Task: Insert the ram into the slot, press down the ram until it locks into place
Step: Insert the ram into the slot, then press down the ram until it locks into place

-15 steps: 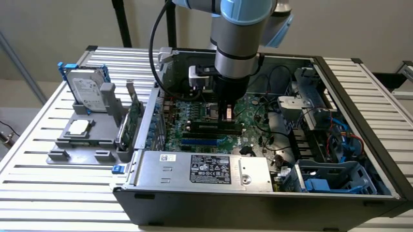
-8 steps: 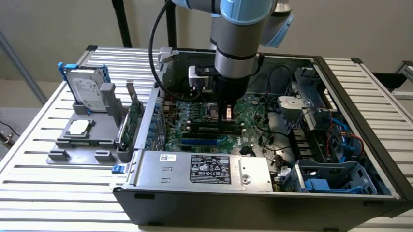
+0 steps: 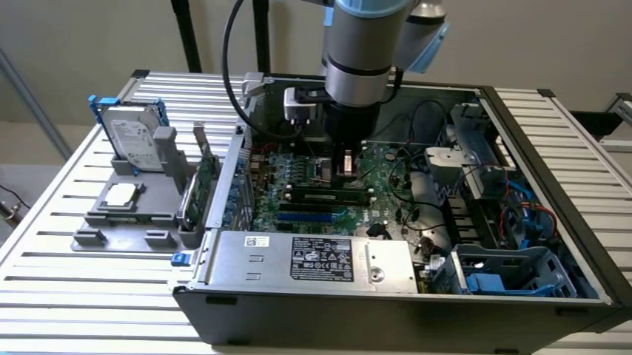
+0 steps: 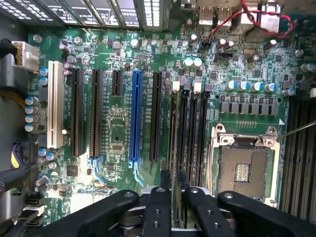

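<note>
The ram (image 4: 173, 138) shows edge-on as a thin strip standing in the memory slot nearest the long black card slots. In the exterior view the ram (image 3: 326, 196) is a long dark stick lying across the motherboard (image 3: 296, 166) inside the open case. My gripper (image 4: 174, 185) reaches down over it, its black fingers (image 4: 157, 207) drawn close on either side of the ram's top edge. From outside, the gripper (image 3: 345, 171) hangs straight down from the arm, just above the board. The slot's white latches (image 4: 175, 86) lie at the far end.
The bare CPU socket (image 4: 243, 170) lies beside the memory slots (image 4: 190, 133); a blue card slot (image 4: 136, 118) is on the other side. A power supply (image 3: 306, 255), drive cage (image 3: 513, 270) and cables crowd the case. Outside stand an upright green card (image 3: 206, 188) and a hard drive (image 3: 133, 137).
</note>
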